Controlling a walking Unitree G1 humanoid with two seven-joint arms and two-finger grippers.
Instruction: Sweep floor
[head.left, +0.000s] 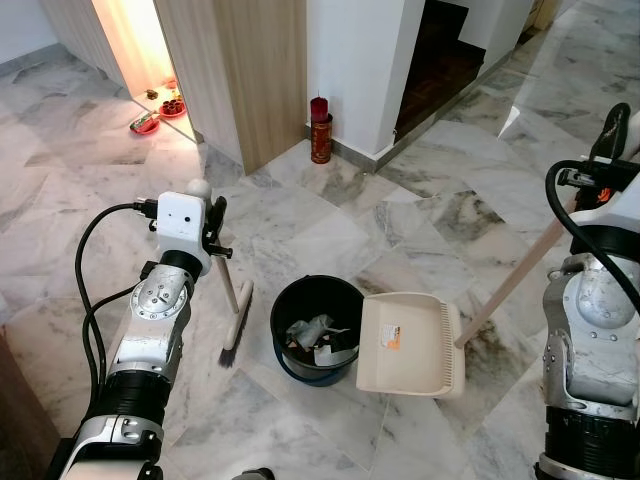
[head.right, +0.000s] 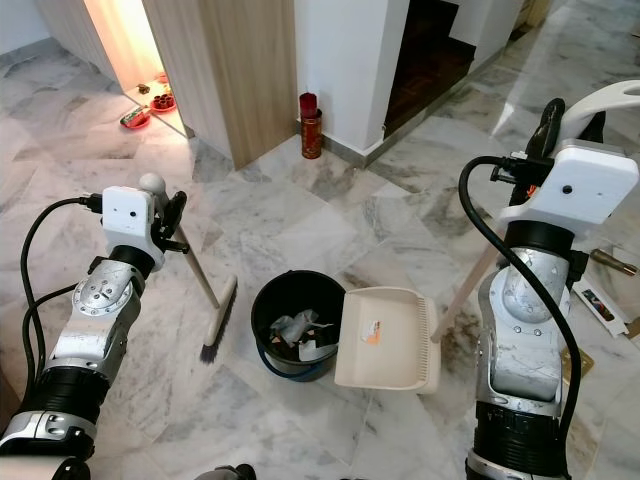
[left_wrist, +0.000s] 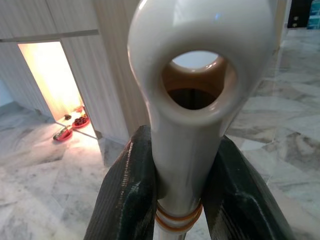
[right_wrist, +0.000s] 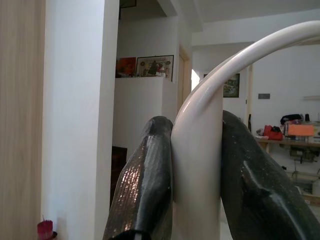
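A humanoid robot stands on a grey-veined marble floor (head.left: 420, 215) with a sweeping tool in each arm. At centre left of the head view, the left claw (head.left: 214, 222) is clenched on the top of a short broom (head.left: 233, 305), whose pale handle slants down to dark bristles resting on the floor just left of a black bin (head.left: 317, 328). The wrist view shows both black fingers (left_wrist: 126, 197) pressed against the handle, just below its ringed end. At the right edge, the right claw (head.right: 556, 118) grips the curved white top of a long-handled dustpan (head.left: 408, 345); its wrist view shows the fingers (right_wrist: 142, 195) closed on either side of the white tube. The cream pan sits on the floor touching the bin's right side, its wooden shaft rising toward the right arm. Crumpled paper scraps (head.left: 318, 338) lie inside the bin. Behind, at upper centre, a red canister (head.left: 320, 130) stands against a white wall beside a wood-panelled partition (head.left: 250, 70).
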